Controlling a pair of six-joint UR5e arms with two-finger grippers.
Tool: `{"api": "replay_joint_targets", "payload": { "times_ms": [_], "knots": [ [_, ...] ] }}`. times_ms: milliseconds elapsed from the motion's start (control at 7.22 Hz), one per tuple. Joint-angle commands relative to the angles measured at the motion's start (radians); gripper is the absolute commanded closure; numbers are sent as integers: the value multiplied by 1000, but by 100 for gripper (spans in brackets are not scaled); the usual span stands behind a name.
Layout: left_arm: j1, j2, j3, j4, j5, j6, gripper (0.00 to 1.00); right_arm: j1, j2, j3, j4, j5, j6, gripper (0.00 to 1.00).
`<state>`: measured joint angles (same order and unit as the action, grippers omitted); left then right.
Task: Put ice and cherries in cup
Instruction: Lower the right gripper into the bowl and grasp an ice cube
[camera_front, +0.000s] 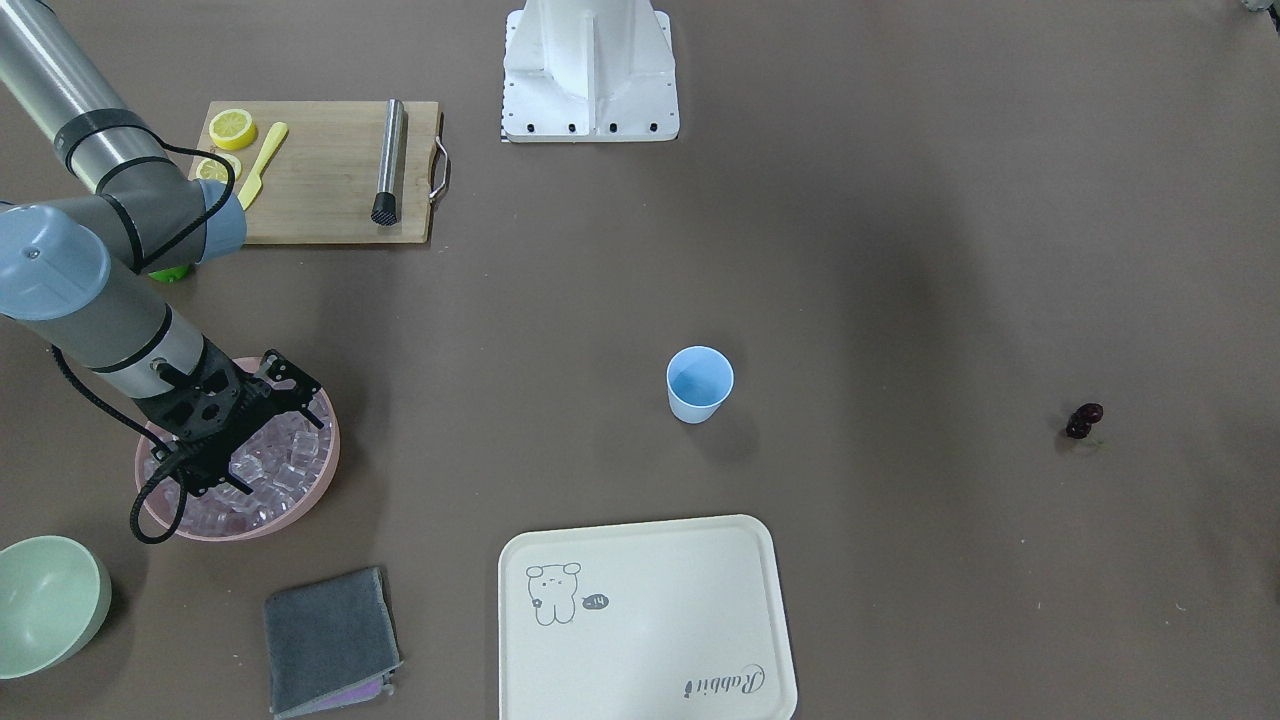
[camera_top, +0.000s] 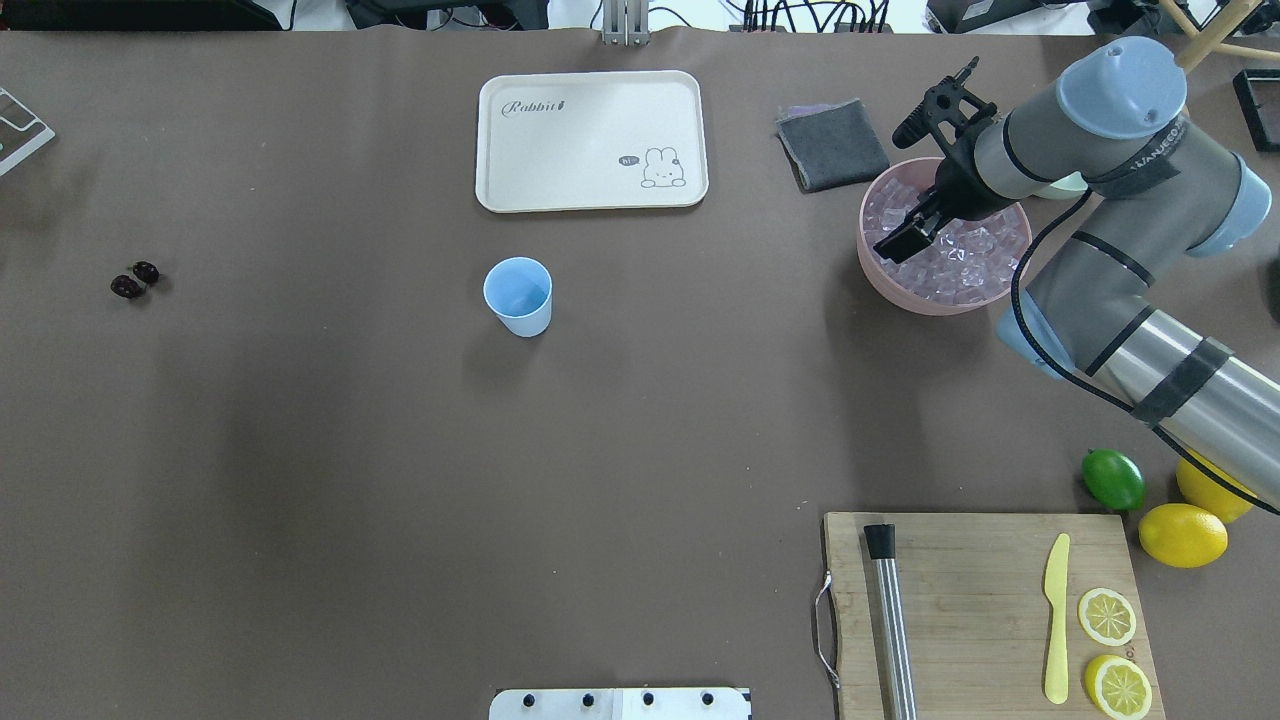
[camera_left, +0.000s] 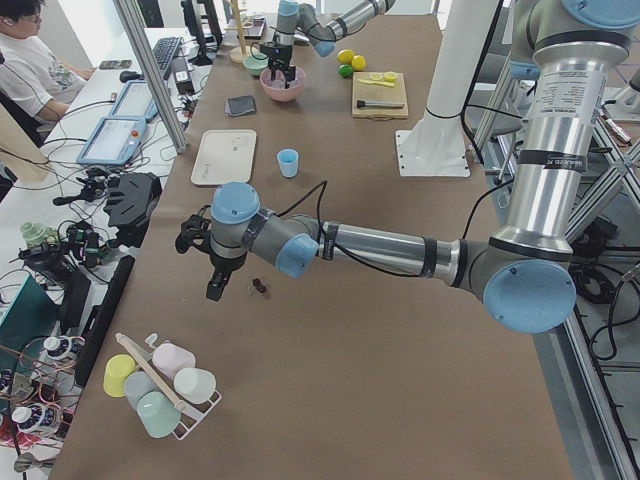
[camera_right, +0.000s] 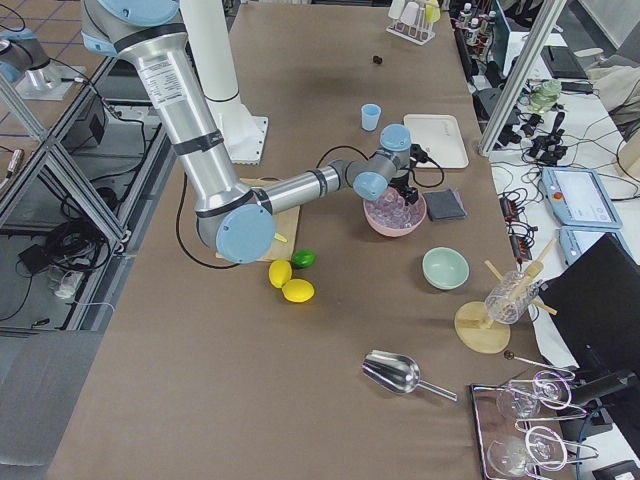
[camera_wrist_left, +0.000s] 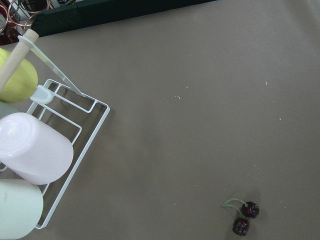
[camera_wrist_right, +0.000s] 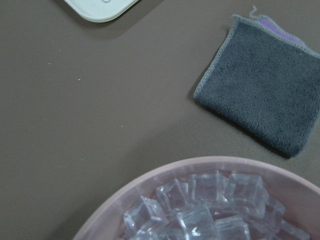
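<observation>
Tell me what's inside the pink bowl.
The pink bowl holds a heap of clear ice cubes. The right claw hangs over them, hiding some; the bowl's bottom is covered by ice.

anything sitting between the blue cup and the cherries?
No. In the overhead view the stretch from the cup to the cherries is bare brown table.

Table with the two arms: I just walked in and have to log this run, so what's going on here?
The right gripper hangs open over the pink bowl of ice, with nothing gripped yet. The left gripper hovers near the cherries, which lie on the table untouched; it is open. The light-blue cup stands upright and empty in the middle of the table.
</observation>
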<state>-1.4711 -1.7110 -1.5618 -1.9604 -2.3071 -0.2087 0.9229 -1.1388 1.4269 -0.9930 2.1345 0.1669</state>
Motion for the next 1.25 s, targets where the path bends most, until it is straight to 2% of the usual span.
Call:
{"api": "replay_joint_targets", "payload": {
  "times_ms": [0, 277, 554, 831, 1108],
  "knots": [
    [0, -1, 5, 0, 2, 0, 2, -3, 10, -22, 0, 4, -6, 2],
    [0, -1, 6, 0, 2, 0, 2, 1, 10, -28, -1, 4, -6, 3],
    [0, -2, 5, 0, 0, 0, 2, -1, 11, -34, -1, 4, -6, 15],
    [2, -2, 6, 0, 2, 0, 2, -1, 14, -36, 0, 5, -4, 19],
    [2, -1, 2, 0, 0, -2, 2, 1, 13, -31, 0, 13, -3, 37]
  ]
}}
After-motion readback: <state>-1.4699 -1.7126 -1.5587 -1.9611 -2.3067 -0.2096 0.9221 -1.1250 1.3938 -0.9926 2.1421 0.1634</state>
